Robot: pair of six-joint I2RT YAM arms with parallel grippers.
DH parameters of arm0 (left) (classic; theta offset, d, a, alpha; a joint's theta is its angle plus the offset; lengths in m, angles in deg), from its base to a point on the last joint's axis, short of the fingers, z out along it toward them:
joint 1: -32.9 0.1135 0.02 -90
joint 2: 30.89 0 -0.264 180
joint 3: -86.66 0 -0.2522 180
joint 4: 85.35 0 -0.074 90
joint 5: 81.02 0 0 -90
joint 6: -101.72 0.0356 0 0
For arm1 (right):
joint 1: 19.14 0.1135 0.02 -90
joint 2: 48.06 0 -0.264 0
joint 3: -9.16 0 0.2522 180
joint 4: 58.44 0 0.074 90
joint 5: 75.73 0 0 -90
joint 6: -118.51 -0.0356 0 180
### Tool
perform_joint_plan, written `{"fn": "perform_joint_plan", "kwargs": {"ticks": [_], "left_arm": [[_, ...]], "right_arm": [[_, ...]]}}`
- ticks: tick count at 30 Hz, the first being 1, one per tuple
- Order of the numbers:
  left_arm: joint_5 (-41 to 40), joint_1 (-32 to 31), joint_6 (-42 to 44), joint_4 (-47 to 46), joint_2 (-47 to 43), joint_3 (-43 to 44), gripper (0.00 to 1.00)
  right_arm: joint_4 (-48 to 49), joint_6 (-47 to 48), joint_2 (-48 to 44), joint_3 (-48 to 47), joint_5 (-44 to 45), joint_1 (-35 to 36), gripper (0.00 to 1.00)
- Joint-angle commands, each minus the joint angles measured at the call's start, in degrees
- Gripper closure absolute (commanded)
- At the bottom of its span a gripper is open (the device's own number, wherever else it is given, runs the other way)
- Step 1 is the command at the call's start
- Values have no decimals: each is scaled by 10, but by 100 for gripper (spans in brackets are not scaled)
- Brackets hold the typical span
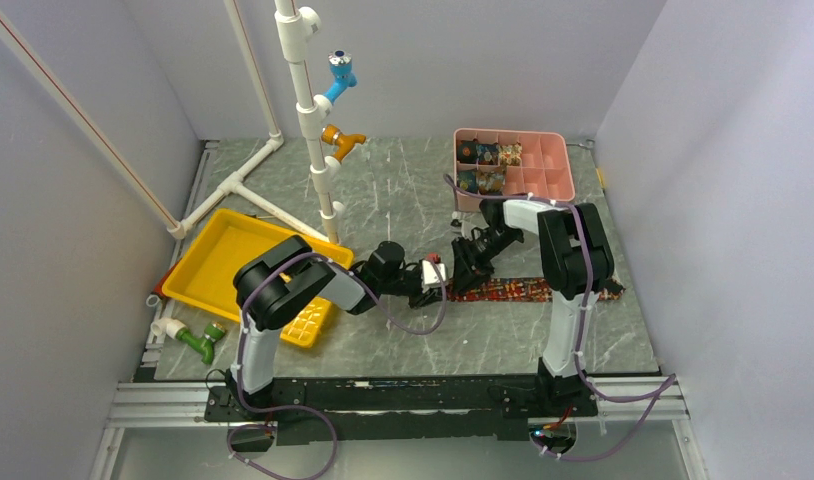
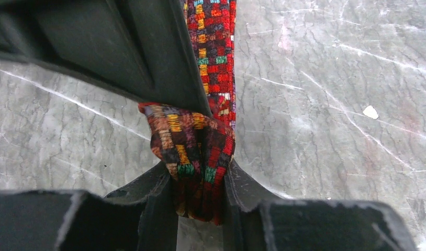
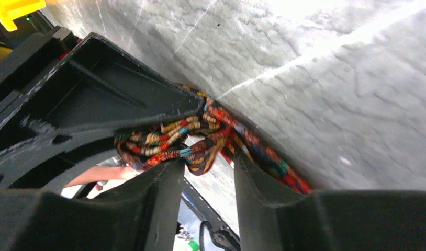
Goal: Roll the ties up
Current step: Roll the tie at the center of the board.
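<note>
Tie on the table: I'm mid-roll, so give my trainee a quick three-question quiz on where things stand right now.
1. True or false: the left gripper is shut on the folded end of the tie.
2. Where do the rolled ties sit? A. stacked on the flat tie. B. in compartments of the pink box. C. on the floor.
3. Fill in: beyond the folded end, the rest of the tie lies ____ on the table.

Key: 1 true; 2 B; 3 flat.
</note>
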State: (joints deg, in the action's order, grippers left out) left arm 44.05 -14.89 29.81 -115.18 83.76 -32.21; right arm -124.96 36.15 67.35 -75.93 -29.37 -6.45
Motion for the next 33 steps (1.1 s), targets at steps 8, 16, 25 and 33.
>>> {"fn": "perform_joint_plan", "kwargs": {"ticks": [8,16,25,33], "left_arm": [[-68,0,15,344,22,48,86],[-62,0,23,359,22,58,82],[-35,2,22,358,28,73,59],[44,38,-31,109,-8,-13,27]], "right_arm": [[-17,49,-81,15,-81,-26,43],[38,22,-42,13,-17,2,49],[67,33,-2,39,148,1,96],[66,37,28,28,203,2,100]]}}
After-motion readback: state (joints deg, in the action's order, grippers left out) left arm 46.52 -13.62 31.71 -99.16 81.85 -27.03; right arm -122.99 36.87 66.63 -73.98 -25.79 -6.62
